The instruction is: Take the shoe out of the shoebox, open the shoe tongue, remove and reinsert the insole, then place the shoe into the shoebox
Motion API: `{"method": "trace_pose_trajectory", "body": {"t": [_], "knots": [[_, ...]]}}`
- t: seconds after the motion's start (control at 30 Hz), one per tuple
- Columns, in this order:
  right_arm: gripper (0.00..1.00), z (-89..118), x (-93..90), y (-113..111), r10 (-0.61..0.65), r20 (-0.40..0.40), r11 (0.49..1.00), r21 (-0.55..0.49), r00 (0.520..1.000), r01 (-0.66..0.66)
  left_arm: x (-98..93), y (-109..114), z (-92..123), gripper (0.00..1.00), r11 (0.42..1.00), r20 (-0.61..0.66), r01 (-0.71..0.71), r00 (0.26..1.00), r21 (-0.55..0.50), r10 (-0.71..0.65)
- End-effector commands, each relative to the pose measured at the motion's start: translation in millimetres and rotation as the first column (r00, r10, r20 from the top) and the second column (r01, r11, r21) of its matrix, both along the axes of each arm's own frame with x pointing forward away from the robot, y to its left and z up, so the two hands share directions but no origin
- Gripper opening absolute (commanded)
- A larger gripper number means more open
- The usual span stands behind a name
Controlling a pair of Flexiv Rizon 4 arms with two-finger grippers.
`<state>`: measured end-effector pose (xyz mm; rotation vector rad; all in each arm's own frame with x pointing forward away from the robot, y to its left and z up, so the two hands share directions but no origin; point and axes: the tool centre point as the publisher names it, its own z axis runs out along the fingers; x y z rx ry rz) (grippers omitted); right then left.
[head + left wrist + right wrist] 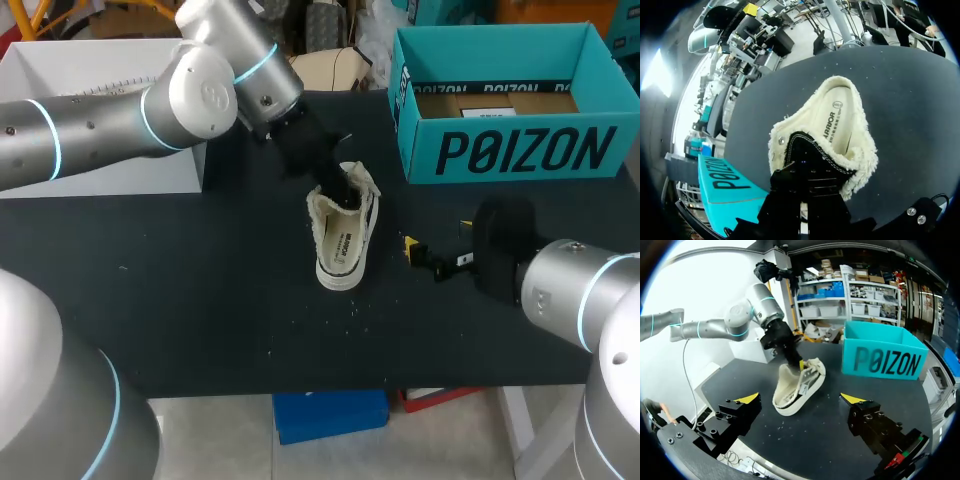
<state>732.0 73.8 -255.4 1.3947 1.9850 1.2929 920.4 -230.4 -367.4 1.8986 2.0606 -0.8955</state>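
Left arm point(150, 110) in from the tabletop's far left corner, angled steeply down, left gripper point(338, 190) sunk into the opening of the shoe point(343, 240); clenched. Right arm point(570, 290) in from the near right corner, low and level, right gripper point(438, 240) released, spread wide, near the shoe and clear of it.

Shoe at mid-tabletop, heel toward the near edge, outside the shoebox point(510, 150). Shoebox open at the far right corner, bold dark lettering across its teal side.

Seen in left wrist view alone: 2 printed lines along the insole point(837, 117), fleecy cream lining point(865, 150), black tongue point(815, 150) up against the gripper. Seen in right wrist view alone: shoe upright on its sole.
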Motion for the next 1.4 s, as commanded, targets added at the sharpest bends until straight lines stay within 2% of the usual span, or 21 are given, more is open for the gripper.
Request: {"method": "trace_pose_trajectory", "body": {"t": [0.03, 0.23, 0.37, 0.5, 0.63, 0.7, 0.8, 1.23, 1.4], "knots": [[1.0, -1, -0.6, 2, -0.005, 0.004, 1.0, 0.001, 1.0, 0.005, -5.8, -1, -9, 0.0, 1.0, 0.001, -0.001, 1.0, 0.007, 0.001], [1.0, -1, -0.6, 2, -0.005, 0.004, 1.0, 0.001, 1.0, 0.005, -7.2, -3, -15, 0.0, 1.0, -0.004, 0.007, 1.0, 0.016, -0.007], [1.0, -1, -0.6, 2, -0.005, 0.004, 1.0, 0.001, 1.0, 0.005, 1.0, -3, 4, 0.0, 1.0, 0.034, -0.002, 0.999, -0.019, 0.003], [1.0, -1, -0.6, 2, -0.005, 0.004, 1.0, 0.001, 1.0, 0.005, -3.2, -1, 18, 0.0, 1.0, 0.029, 0.02, 0.999, -0.007, -0.02], [1.0, -1, -0.6, 2, -0.005, 0.004, 1.0, 0.001, 1.0, 0.005, -1.0, 1, 16, 0.0, 0.999, 0.044, 0.031, 0.999, 0.015, -0.032], [1.0, -1, -0.6, 2, -0.005, 0.004, 1.0, 0.001, 1.0, 0.005, 2.8, -2, 14, 0.0, 0.999, 0.064, 0.042, 0.997, 0.013, -0.043], [1.0, -1, -0.6, 2, -0.005, 0.004, 1.0, 0.001, 1.0, 0.005, -2.5, -11, 15, 0.0, 0.998, 0.077, 0.068, 0.995, 0.008, -0.068], [1.0, -1, -0.6, 2, -0.005, 0.004, 1.0, 0.001, 1.0, 0.005, -17.5, -27, -27, 0.0, 0.986, 0.026, 0.147, 0.988, 0.082, -0.149], [1.0, -1, -0.6, 2, -0.005, 0.004, 1.0, 0.001, 1.0, 0.005, -16.1, -25, -13, 0.0, 0.986, 0.046, 0.149, 0.987, 0.076, -0.153]]}}
